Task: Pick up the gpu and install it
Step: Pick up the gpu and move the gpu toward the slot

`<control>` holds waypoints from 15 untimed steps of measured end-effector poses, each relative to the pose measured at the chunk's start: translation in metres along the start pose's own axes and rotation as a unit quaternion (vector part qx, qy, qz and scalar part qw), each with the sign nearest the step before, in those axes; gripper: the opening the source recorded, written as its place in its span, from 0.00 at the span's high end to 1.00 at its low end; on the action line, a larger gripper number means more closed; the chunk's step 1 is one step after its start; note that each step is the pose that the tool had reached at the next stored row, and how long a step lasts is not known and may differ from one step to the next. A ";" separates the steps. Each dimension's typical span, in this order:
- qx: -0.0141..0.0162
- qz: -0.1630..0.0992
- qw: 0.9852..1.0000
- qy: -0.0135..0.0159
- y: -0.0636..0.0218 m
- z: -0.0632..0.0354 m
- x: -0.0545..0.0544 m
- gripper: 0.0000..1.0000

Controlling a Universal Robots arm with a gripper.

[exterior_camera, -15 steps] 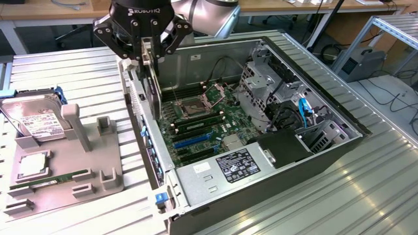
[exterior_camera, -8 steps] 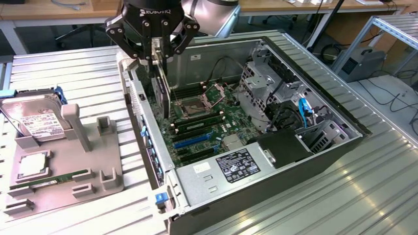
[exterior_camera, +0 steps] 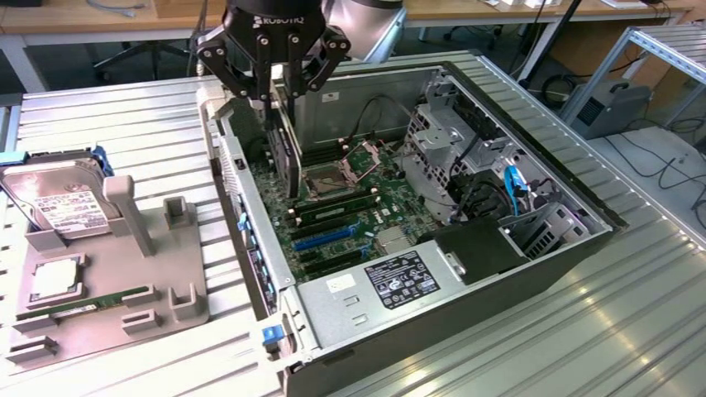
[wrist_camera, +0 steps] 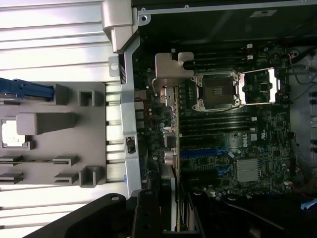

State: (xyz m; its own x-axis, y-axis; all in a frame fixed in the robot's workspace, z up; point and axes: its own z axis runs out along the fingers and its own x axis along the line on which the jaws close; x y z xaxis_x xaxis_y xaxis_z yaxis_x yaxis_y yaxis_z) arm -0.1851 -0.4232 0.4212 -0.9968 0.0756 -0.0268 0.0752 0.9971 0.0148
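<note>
My gripper (exterior_camera: 276,101) hangs over the open computer case (exterior_camera: 502,285), shut on the gpu (exterior_camera: 284,157). The card is thin and dark, held on edge and pointing down toward the motherboard (exterior_camera: 353,219), close to the case's rear wall (exterior_camera: 234,178). In the wrist view the gpu (wrist_camera: 176,148) is seen edge-on, its silvery end bracket (wrist_camera: 172,69) at the far end, and my gripper (wrist_camera: 173,220) grips its near end between dark fingers (wrist_camera: 147,215). The blue expansion slots (exterior_camera: 326,236) lie on the board a little beyond the card's lower end.
A grey holder tray (exterior_camera: 105,318) at the exterior view's left carries a silver hard drive (exterior_camera: 55,207), a processor chip (exterior_camera: 53,281) and a green memory stick (exterior_camera: 94,301). Inside the case are the processor socket (exterior_camera: 331,178), drive cage (exterior_camera: 441,141), cables and power supply (exterior_camera: 398,281).
</note>
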 end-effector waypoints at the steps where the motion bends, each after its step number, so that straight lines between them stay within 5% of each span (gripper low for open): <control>1: 0.000 0.000 1.000 0.000 0.0001 0.0002 -0.002 0.73; 15: 0.001 0.000 1.000 0.000 0.0019 0.0036 -0.025 0.73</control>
State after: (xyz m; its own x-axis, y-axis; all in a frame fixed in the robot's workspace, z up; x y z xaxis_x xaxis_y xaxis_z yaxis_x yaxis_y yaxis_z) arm -0.1597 -0.4232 0.4183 -0.9968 0.0756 -0.0269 0.0753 0.9971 0.0127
